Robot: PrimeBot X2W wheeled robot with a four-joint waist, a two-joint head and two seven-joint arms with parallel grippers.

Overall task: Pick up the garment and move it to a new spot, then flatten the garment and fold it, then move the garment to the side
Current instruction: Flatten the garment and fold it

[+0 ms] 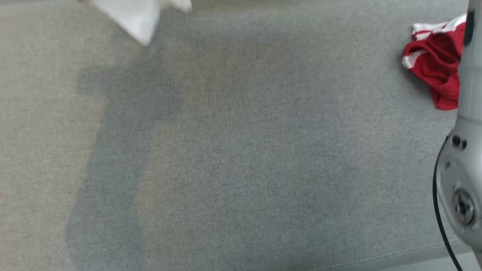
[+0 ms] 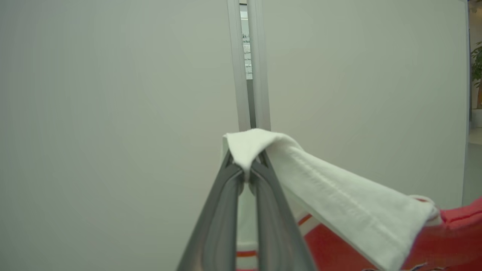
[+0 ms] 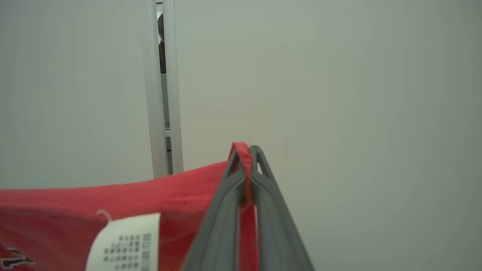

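Grey fabric surface point(image 1: 233, 150) spreads wide before me, its seamed front edge low at the right, one other red cloth point(image 1: 433, 67) bunched at its far right by my pale forearm point(image 1: 465, 169). The one garment point(image 3: 113, 195) hangs between my two grippers: left gripper point(image 2: 248, 171) clamped on its white sleeve point(image 2: 339, 203), right gripper point(image 3: 246, 160) pinching a red edge near the care tag point(image 3: 124, 241).

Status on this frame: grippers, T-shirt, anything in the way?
Left gripper shut on white sleeve of T-shirt. Right gripper shut on its red edge, by care tag. Shirt held up between both. Other red cloth on gray surface, right side, apart.
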